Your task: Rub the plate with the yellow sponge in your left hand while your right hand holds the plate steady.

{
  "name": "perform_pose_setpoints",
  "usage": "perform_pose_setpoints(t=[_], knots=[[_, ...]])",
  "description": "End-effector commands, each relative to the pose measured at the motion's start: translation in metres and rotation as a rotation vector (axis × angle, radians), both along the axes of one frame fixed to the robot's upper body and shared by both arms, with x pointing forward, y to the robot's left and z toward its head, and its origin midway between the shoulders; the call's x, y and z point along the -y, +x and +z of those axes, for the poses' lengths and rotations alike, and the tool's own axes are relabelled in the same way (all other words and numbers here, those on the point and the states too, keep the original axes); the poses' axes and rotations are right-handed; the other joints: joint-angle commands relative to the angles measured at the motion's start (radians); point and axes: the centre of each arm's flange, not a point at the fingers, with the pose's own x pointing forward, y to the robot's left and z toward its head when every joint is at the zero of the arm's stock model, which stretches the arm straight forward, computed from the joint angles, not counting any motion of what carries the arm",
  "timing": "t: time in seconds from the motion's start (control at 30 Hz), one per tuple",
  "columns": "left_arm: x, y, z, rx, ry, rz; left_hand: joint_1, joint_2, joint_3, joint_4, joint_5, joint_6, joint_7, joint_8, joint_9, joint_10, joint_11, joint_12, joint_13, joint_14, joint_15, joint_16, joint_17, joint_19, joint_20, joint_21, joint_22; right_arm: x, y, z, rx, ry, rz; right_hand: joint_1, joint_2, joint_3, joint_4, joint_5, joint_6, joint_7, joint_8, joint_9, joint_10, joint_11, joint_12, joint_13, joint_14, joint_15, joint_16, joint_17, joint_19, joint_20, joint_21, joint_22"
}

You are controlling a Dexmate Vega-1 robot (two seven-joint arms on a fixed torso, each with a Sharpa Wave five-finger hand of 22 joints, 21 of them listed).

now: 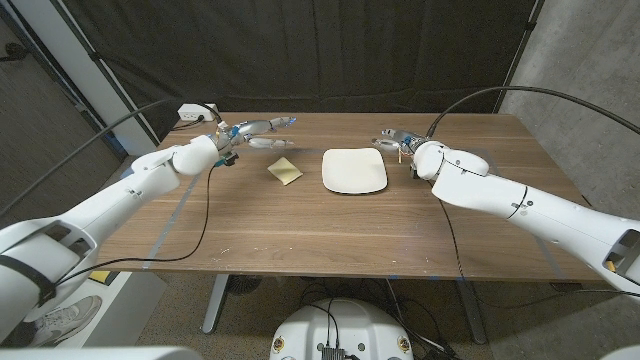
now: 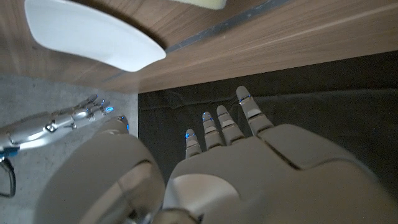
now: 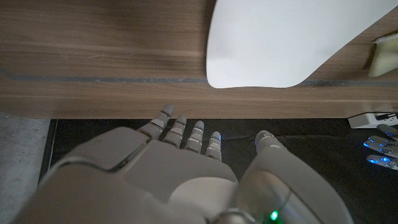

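Observation:
A white rounded-square plate (image 1: 353, 171) lies on the wooden table (image 1: 300, 230), a little back of centre. A yellow sponge (image 1: 285, 171) lies just to its left, apart from it. My left hand (image 1: 255, 132) hovers behind and left of the sponge, fingers apart, holding nothing. My right hand (image 1: 395, 138) hovers behind the plate's right corner, also holding nothing. The left wrist view has my left hand (image 2: 249, 162), the plate (image 2: 93, 34), a sliver of the sponge (image 2: 199, 3) and my right hand (image 2: 62, 121). The right wrist view has my right hand (image 3: 180, 168), the plate (image 3: 286, 40) and the sponge (image 3: 384, 57).
A white power strip (image 1: 195, 113) sits at the table's back left corner, with cables running off to the left. A black curtain (image 1: 350, 50) hangs behind the table. Bare wood stretches in front of the plate and sponge.

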Motion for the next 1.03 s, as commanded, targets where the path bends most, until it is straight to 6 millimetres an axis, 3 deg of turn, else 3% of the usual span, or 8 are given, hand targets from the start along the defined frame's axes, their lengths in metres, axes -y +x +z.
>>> perform_pose_setpoints(t=[0.03, 0.1, 0.33, 0.47, 0.6, 0.77, 1.03], knots=[[-0.022, -0.016, 0.01, -0.108, -0.396, -0.29, -0.029, -0.003, -0.016, 0.004, 0.008, -0.035, -0.004, 0.005, -0.002, -0.071, 0.003, -0.003, -0.002, -0.07, -0.001, -0.006, -0.004, -0.033, -0.008, -0.033, 0.005, 0.003, 0.0, -0.001, 0.053, 0.096, 0.051, -0.024, -0.011, -0.019, 0.003, 0.003, -0.002, 0.004, 0.005, 0.003, -0.006, 0.006, 0.006, 0.002, -0.011, 0.004, -0.005, 0.003, 0.002, 0.009, 0.001, -0.002], [-0.023, -0.019, 0.011, -0.106, -0.419, -0.316, -0.035, -0.002, -0.021, 0.003, 0.008, -0.059, -0.004, 0.001, -0.002, -0.097, -0.008, -0.005, -0.004, -0.084, 0.003, -0.005, -0.006, -0.04, -0.008, -0.042, 0.005, 0.004, -0.001, -0.002, 0.071, 0.118, 0.062, -0.034, -0.017, -0.026, 0.005, 0.004, -0.001, 0.005, 0.005, 0.003, -0.006, 0.01, 0.007, 0.002, -0.013, 0.0, -0.005, 0.002, 0.012, 0.002, 0.003, -0.003], [-0.027, -0.024, 0.007, -0.093, -0.499, -0.384, -0.044, 0.006, -0.027, 0.001, 0.01, -0.102, -0.005, -0.002, -0.003, -0.145, -0.007, -0.005, -0.007, -0.121, -0.002, -0.005, -0.009, -0.062, -0.029, -0.064, 0.005, 0.009, -0.004, -0.009, 0.164, 0.288, 0.148, -0.052, -0.034, -0.045, 0.002, 0.01, 0.003, 0.01, 0.006, 0.002, -0.004, 0.025, 0.009, 0.001, -0.008, -0.005, -0.005, -0.003, 0.055, -0.027, 0.016, -0.006], [-0.031, -0.024, 0.005, -0.1, -0.542, -0.418, -0.045, 0.011, -0.026, 0.0, 0.011, -0.113, -0.005, -0.002, -0.003, -0.146, -0.008, -0.001, -0.007, -0.123, -0.004, -0.004, -0.01, -0.064, -0.034, -0.068, 0.005, 0.015, -0.008, -0.014, 0.224, 0.376, 0.149, -0.057, -0.041, -0.055, -0.011, 0.017, 0.027, 0.023, 0.013, 0.002, 0.036, 0.031, 0.023, 0.0, 0.043, -0.01, 0.007, -0.01, 0.091, -0.026, 0.024, -0.01], [-0.033, -0.023, 0.001, -0.111, -0.591, -0.451, -0.044, 0.019, -0.024, -0.001, 0.012, -0.103, -0.004, 0.005, -0.003, -0.137, -0.003, 0.005, -0.008, -0.122, -0.009, -0.001, -0.011, -0.066, -0.04, -0.072, 0.005, 0.02, -0.012, -0.02, 0.272, 0.46, 0.168, -0.062, -0.038, -0.06, -0.019, 0.021, 0.058, 0.039, 0.02, 0.002, 0.077, 0.055, 0.034, -0.001, 0.098, -0.009, 0.015, -0.012, 0.134, -0.028, 0.035, -0.011], [-0.034, -0.021, -0.005, -0.134, -0.613, -0.471, -0.041, 0.025, -0.023, -0.003, 0.013, -0.086, -0.002, 0.014, -0.003, -0.13, -0.003, 0.01, -0.008, -0.121, -0.015, 0.001, -0.012, -0.067, -0.05, -0.077, 0.006, 0.021, -0.015, -0.032, 0.329, 0.559, 0.191, -0.065, -0.042, -0.064, -0.025, 0.023, 0.095, 0.039, 0.028, 0.002, 0.1, 0.054, 0.038, -0.001, 0.101, -0.001, 0.006, -0.013, 0.136, -0.016, 0.032, -0.012], [-0.038, -0.016, -0.014, -0.159, -0.638, -0.454, -0.036, 0.032, -0.02, -0.007, 0.014, -0.078, -0.002, 0.017, -0.004, -0.128, 0.004, 0.012, -0.008, -0.118, -0.023, 0.003, -0.014, -0.069, -0.054, -0.082, 0.006, 0.017, -0.02, -0.042, 0.364, 0.597, 0.165, -0.068, -0.044, -0.068, -0.027, 0.024, 0.096, 0.039, 0.024, 0.002, 0.098, 0.054, 0.034, -0.001, 0.081, -0.004, -0.006, -0.013, 0.118, -0.004, 0.022, -0.013]])
